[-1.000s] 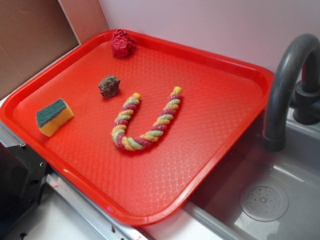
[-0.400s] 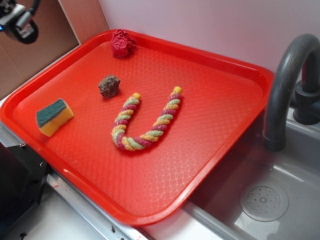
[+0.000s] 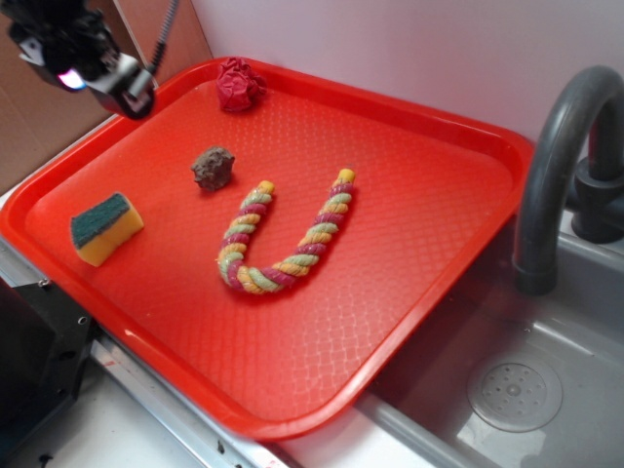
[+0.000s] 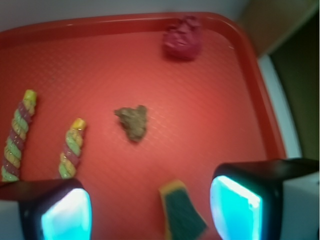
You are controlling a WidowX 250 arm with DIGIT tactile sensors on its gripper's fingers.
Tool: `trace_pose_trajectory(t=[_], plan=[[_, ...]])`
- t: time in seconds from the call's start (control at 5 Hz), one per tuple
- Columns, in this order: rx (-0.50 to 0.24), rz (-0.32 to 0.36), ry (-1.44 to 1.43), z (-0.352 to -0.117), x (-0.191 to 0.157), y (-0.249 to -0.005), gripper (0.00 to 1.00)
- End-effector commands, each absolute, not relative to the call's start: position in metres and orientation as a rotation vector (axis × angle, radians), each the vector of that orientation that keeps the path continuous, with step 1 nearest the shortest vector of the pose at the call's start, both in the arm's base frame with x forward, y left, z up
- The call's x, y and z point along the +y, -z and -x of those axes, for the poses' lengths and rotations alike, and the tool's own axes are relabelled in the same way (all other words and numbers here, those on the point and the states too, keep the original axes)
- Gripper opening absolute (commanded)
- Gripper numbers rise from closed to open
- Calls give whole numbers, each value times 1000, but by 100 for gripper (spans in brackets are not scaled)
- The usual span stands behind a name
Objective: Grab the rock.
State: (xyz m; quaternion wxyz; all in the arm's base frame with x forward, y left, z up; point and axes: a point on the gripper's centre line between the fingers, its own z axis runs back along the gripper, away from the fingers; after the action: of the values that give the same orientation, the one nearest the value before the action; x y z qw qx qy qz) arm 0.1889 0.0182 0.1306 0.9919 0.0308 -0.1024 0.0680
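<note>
End effector (image 4: 150,207) has entered over the surface's (image 3: 419,244) corner, jaws wide, probably empty; rock (image 4: 132,121) ahead, untouched.

The exterior view looks down at a slant from above the near right of the counter, facing the back left corner. It takes in the whole tray (image 3: 419,322), the wall behind it and the sink (image 3: 546,380) with its faucet (image 3: 561,156) at the right edge, so it stands fairly far off.

The wrist view sits high over the tray's left edge and looks down and across it, much nearer. The two fingers (image 4: 235,205) frame its lower corners.

Both views share the tray's left and back part: the rock (image 3: 213,168) (image 4: 132,121), sponge (image 3: 105,227) (image 4: 182,212), cloth ball (image 3: 237,84) (image 4: 182,38) and rope ends (image 3: 283,239) (image 4: 72,147).
</note>
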Motion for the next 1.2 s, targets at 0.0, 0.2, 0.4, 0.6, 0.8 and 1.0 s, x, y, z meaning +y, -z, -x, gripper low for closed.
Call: trace_pose_trajectory(t=[0.0, 0.2, 0.4, 0.6, 0.8, 1.0], plan=[[-225, -115, -103, -213, 12, -94, 100], [-210, -102, -116, -220, 19, -81, 100], [-190, -102, -118, -225, 22, -69, 100], [-162, -85, -93, -230, 21, -56, 100], [-136, -15, -58, -236, 19, -42, 100], [-115, 8, -37, -241, 18, -32, 100]])
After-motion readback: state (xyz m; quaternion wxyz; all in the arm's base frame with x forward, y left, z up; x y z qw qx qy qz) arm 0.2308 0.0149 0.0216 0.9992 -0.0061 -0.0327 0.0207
